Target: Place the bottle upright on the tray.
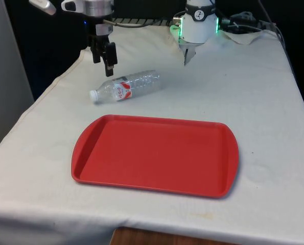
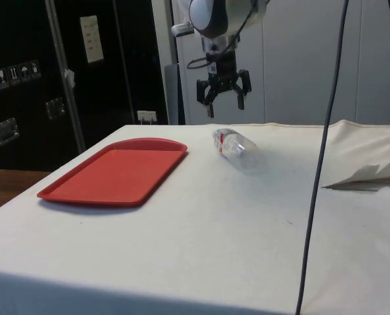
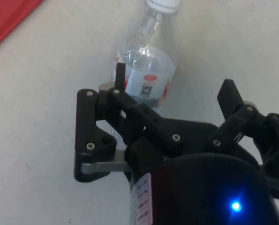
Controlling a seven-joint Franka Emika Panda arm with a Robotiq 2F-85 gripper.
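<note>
A clear plastic bottle (image 1: 126,87) with a white cap and a red-and-white label lies on its side on the white cloth, just beyond the red tray (image 1: 157,154). My black gripper (image 1: 103,62) hangs open in the air above and slightly behind the bottle's cap end. From the side, the gripper (image 2: 223,100) hovers well above the bottle (image 2: 234,146), apart from it, and the tray (image 2: 119,172) is bare. Through the wrist camera the bottle (image 3: 148,61) lies below the spread fingers (image 3: 121,75), nothing between them.
The robot's white base (image 1: 199,23) stands at the table's far end with cables (image 1: 243,23) beside it. A black cable (image 2: 326,131) hangs down across the side view. The cloth is folded up near the base (image 2: 368,176).
</note>
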